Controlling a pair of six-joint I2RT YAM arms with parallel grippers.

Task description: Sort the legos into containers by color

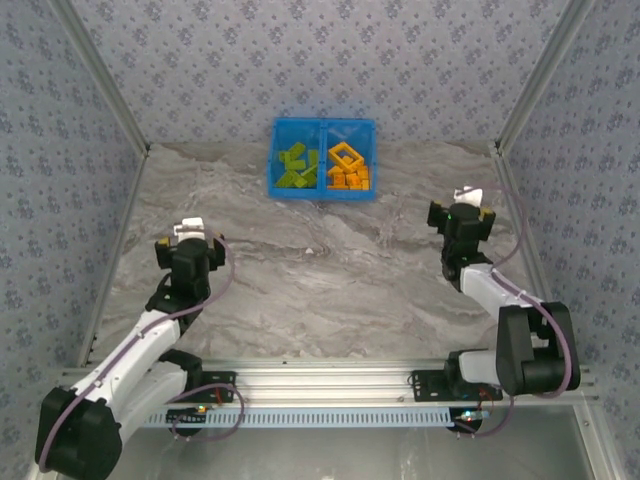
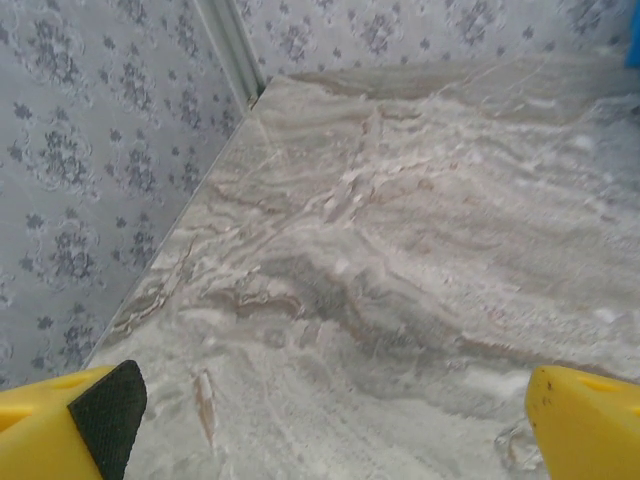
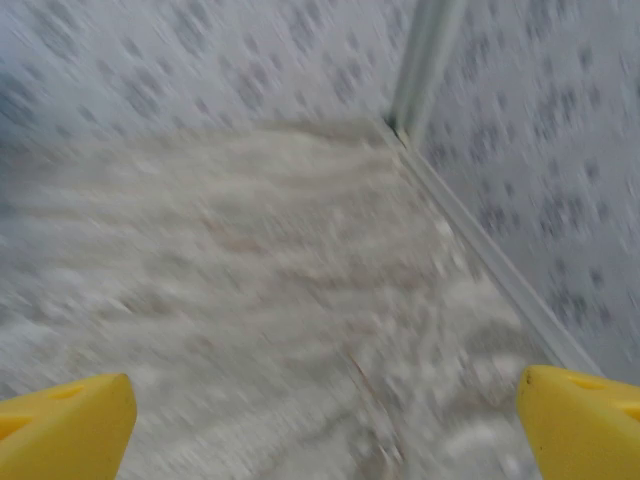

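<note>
Bricks sit sorted in one blue bin [image 1: 300, 193] at 12 o'clock on the table [image 1: 320, 290], close to its far edge and the patterned back wall [image 1: 320, 60]. A middle divider [image 1: 322, 150] splits the bin into two compartments. The left compartment [image 1: 283, 133] holds the green bricks [image 1: 294, 166], about five, overlapping too much for a sure count. The right compartment [image 1: 367, 133] holds one hollow orange frame [image 1: 356, 161], with a pile of small orange bricks [image 1: 350, 181] just on its near side, too tightly packed to count.

Two arms rise from a metal rail [image 1: 320, 375] at 6 o'clock. The left gripper [image 1: 189, 233] hangs at 9 o'clock and the right gripper [image 1: 468, 203] near 3 o'clock, both well apart from the bin, with open marbled surface between them and in front of it.

From the left wrist, the yellow fingers [image 2: 585, 420] stand spread wide over the table with nothing between them. The table's left edge meets the wall [image 2: 90, 180] at 9 o'clock, and a corner post [image 2: 232, 45] stands at 11 o'clock. The right wrist view is blurred. Its fingers [image 3: 580, 420] are also spread wide with nothing between them, and a corner post [image 3: 425, 60] stands at 1 o'clock.
</note>
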